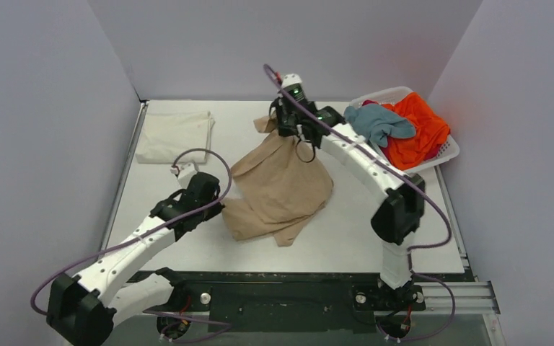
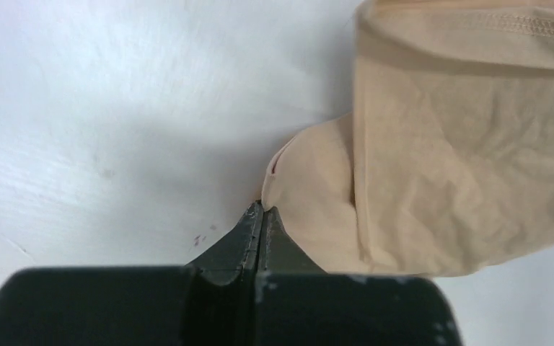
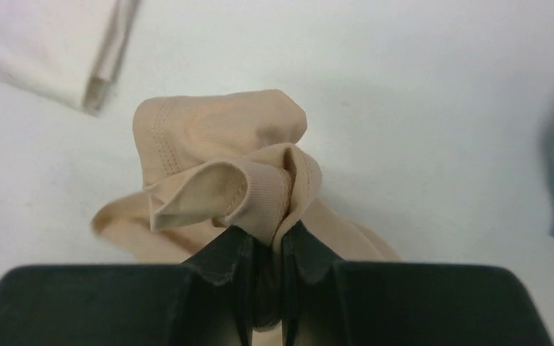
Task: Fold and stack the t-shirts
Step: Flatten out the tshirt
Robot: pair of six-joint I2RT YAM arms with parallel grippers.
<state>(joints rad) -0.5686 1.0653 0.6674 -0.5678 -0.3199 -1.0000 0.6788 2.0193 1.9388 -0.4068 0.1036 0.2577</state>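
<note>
The left gripper (image 2: 261, 215) sits low, jaws pressed together; the right gripper (image 3: 268, 241), arm outstretched, pinches the tan t-shirt (image 3: 216, 137).

Top camera sitting high behind the arm bases, looking down over the whole table (image 1: 346, 238). Wrist cameras riding close, facing out past the left gripper (image 2: 261, 213) and right gripper (image 3: 267, 241). All three catching the tan t-shirt (image 1: 281, 187).

No readable text, labels, brands or numbers in any view. Shirts, basket, arms, desk all unmarked; cable and housing detail too small to read.
</note>
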